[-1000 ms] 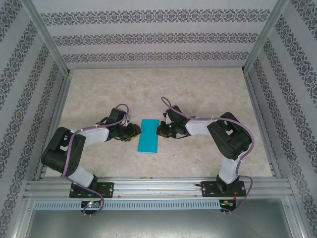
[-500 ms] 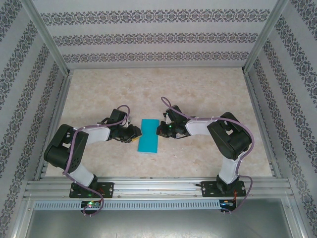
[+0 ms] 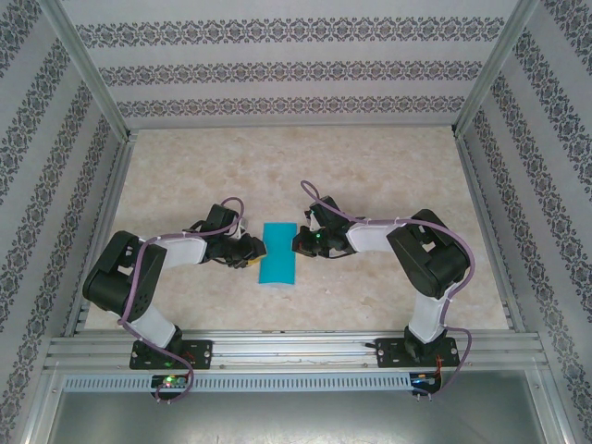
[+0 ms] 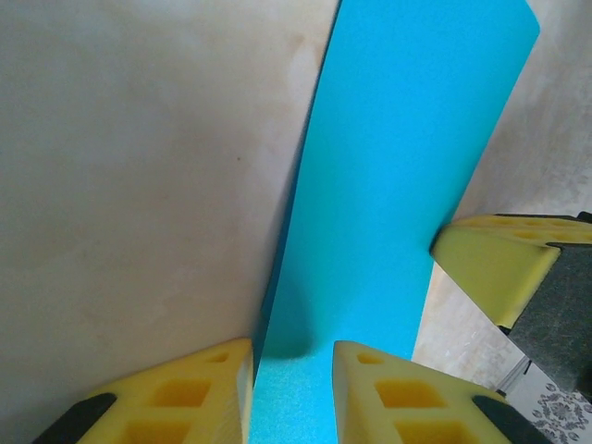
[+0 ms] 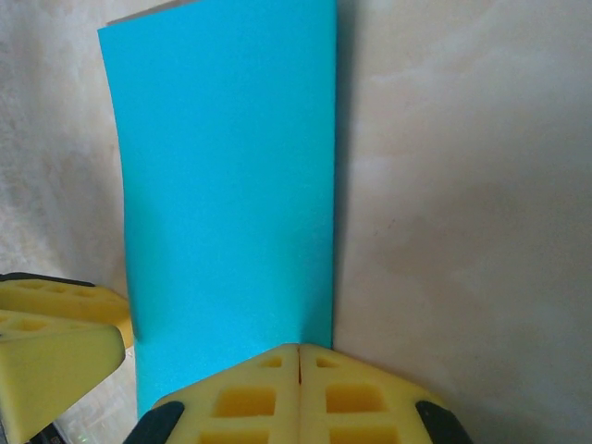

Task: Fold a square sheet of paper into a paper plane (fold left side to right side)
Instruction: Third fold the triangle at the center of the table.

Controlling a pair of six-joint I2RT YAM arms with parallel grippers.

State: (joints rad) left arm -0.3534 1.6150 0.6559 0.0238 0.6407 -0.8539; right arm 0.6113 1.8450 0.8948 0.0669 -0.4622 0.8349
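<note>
Compared with a second ago, the left gripper is sitting a little closer in against the sheet of paper, and the sheet's near left corner has shifted slightly away from it; the right arm is showing no change. The sheet is lying on the marbled table between the two grippers as a narrow upright rectangle, already doubled over; in the left wrist view its left edge is standing a little proud of the table, throwing a shadow. The left gripper is holding its yellow fingers parted, the blue paper running into the gap between them, nothing pinched. The right gripper is clenched, fingertips together, bearing down at the sheet's right edge; I judge it is pinning the layers. Creasing looks like the step in hand. The risk: the left fingers are catching the puffed fold and could push the sheet sideways under the pin, skewing the crease; lifting the right gripper early could let the top layer spring open.
</note>
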